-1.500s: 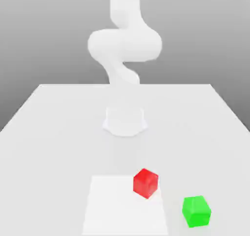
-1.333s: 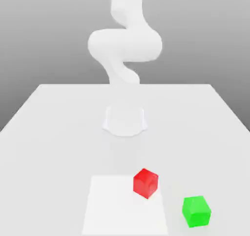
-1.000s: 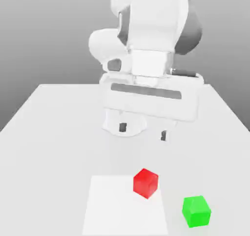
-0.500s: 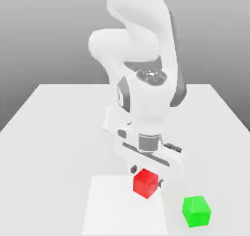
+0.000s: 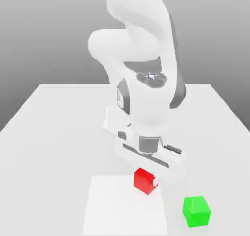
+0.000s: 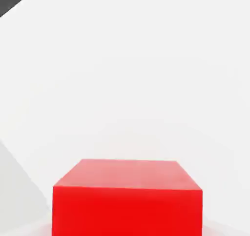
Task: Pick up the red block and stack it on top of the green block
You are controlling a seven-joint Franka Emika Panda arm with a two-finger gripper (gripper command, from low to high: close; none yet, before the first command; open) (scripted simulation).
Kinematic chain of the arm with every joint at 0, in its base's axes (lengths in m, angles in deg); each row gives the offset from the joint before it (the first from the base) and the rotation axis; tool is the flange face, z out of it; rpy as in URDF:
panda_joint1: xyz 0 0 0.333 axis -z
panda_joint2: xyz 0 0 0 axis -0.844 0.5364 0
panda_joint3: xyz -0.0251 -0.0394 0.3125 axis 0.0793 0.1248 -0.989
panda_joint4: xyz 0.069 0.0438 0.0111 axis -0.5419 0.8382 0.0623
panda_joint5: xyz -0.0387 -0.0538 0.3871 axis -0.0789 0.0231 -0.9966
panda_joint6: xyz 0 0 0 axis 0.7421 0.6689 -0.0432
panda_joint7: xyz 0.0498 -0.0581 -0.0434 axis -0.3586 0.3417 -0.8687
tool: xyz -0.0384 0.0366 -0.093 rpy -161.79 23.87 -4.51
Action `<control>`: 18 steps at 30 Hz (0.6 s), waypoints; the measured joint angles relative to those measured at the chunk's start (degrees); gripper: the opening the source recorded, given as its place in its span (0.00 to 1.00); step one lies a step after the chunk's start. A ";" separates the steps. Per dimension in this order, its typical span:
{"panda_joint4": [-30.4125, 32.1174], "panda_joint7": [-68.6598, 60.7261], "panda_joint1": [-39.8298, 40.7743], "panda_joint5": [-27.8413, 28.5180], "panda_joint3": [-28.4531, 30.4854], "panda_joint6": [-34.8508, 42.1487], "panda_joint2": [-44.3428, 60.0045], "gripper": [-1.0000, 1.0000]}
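The red block [image 5: 144, 181] sits at the far edge of a pale square patch [image 5: 122, 210] on the white table. My gripper [image 5: 146, 177] has come straight down over it and is shut on it, with a white fingertip [image 5: 155, 182] against the side facing the exterior view's right. The hand hides the block's top. In the hand view the red block [image 6: 127, 198] is very close, seen against the white table. The green block [image 5: 197, 211] stands alone on the table to the exterior view's right of the red block and nearer the camera, apart from the gripper.
The arm's round base [image 5: 113, 120] stands at the middle of the white table [image 5: 53, 132], behind the hand. The table's edges run along the far side and down both sides of the exterior view.
The hand has come down from high above the table onto the red block, and its fingers have shut on the block. The green block has not moved.
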 joint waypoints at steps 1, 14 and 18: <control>0.19 -0.99 0.00 -1.34 -0.38 0.94 -1.17 0.00; -13.04 -5.40 -6.74 -4.16 -4.59 14.96 -1.33 0.00; -18.71 -2.96 -8.85 0.40 -4.38 15.81 3.76 0.00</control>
